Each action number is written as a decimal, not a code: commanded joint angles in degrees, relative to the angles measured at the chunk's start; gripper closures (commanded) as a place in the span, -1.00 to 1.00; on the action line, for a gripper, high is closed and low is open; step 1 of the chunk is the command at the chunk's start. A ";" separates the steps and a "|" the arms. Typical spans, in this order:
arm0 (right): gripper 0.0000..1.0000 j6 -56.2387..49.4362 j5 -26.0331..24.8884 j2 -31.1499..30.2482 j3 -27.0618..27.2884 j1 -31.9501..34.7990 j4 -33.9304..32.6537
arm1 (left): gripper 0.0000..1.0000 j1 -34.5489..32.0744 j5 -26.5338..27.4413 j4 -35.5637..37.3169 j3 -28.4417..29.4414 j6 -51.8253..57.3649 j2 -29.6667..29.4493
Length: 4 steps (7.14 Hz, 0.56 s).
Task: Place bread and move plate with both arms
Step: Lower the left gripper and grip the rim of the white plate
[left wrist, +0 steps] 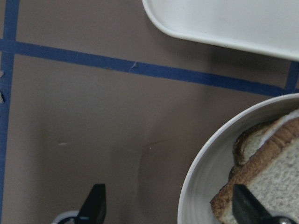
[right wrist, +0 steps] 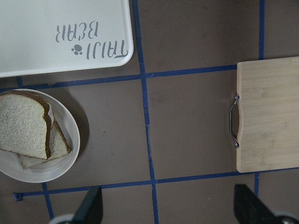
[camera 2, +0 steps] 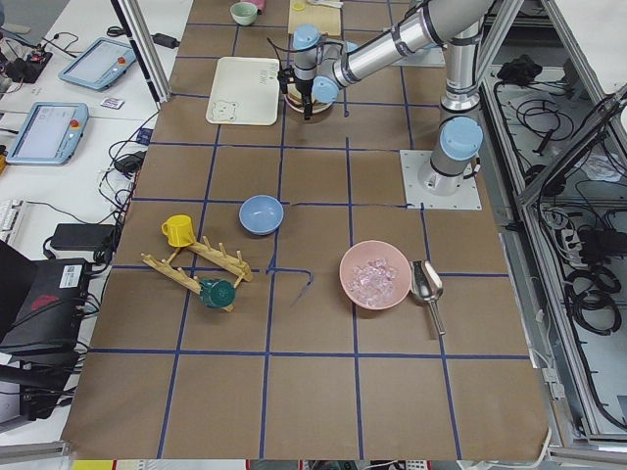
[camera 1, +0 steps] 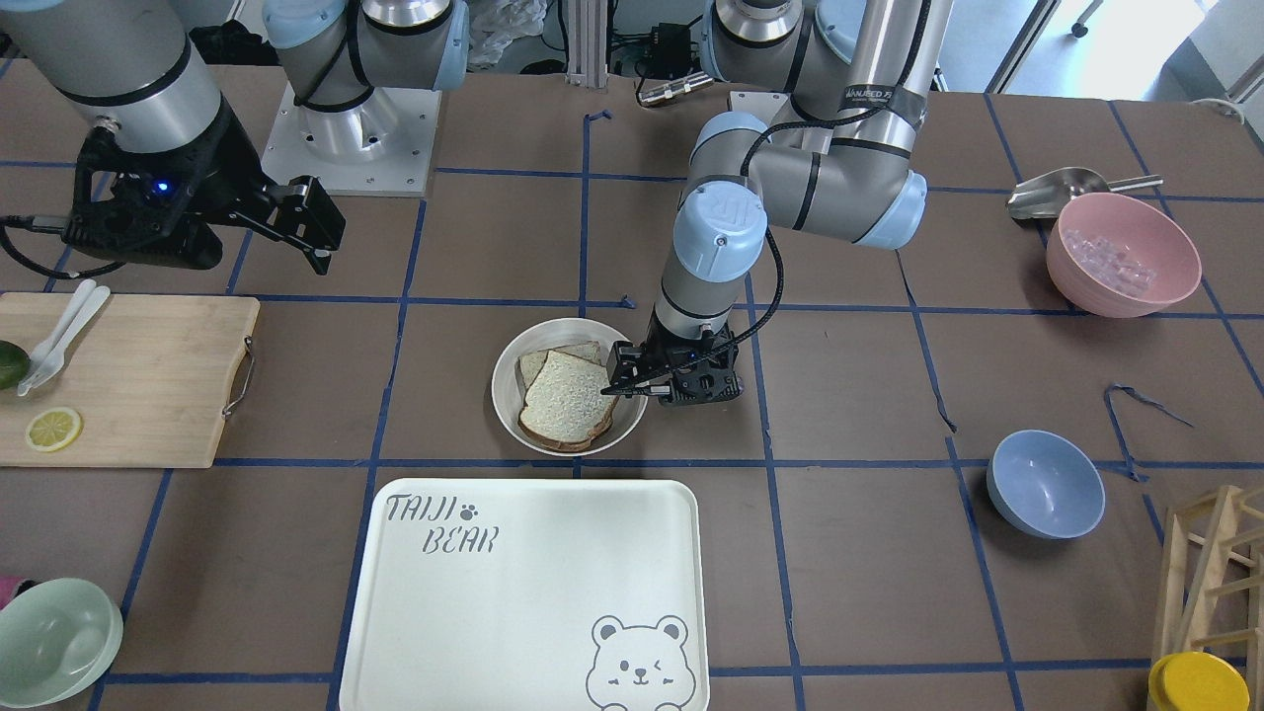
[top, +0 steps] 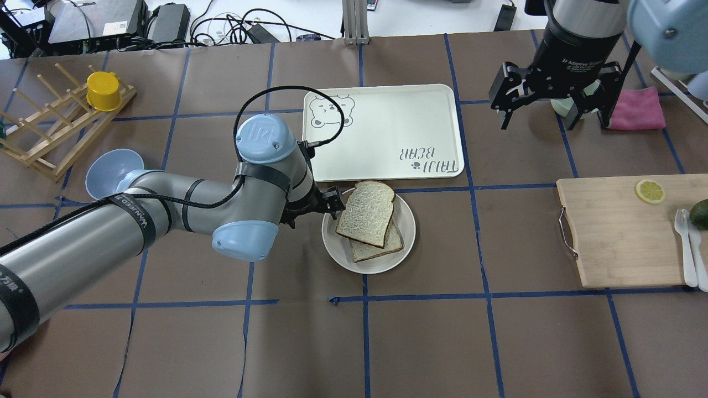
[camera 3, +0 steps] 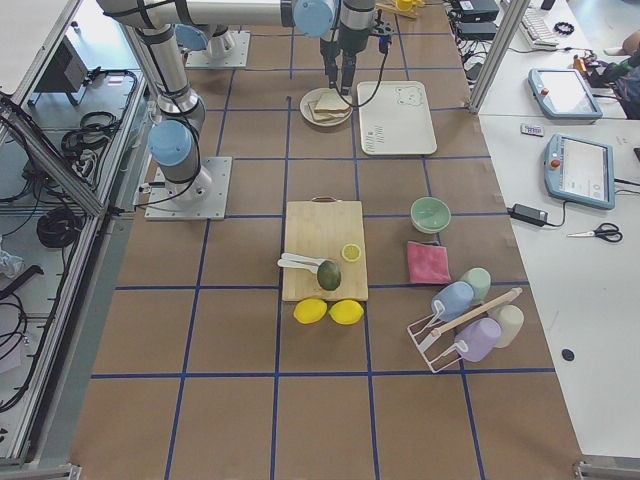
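Bread sits in the plate on top of a second slice, so I'd call the placing done. Left gripper is low at the plate's rim on its own side, jaws apart. Its wrist view shows one tip over bare table and the other over the bread's edge. It's straddling the rim, presumably to pinch it. Right gripper hangs high and spread wide, well away past the tray. You'd want it on the opposite rim before any two-arm move.
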 commanded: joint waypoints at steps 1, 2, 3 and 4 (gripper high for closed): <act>-1.00 -0.09 -0.02 -0.35 0.12 0.08 0.08 | -0.89 0.00 0.04 0.44 -0.97 0.14 -0.80; -1.00 -0.09 -0.11 -0.35 0.64 0.08 -0.01 | -0.88 0.00 0.04 0.62 -1.33 0.14 -0.80; -1.00 0.09 0.06 -0.44 1.08 0.08 -0.45 | -0.84 0.00 1.25 0.62 -1.33 0.14 -0.89; -1.00 0.00 -0.02 -0.44 1.18 0.08 -0.45 | -0.83 -0.18 2.66 0.62 -1.51 -0.04 -0.97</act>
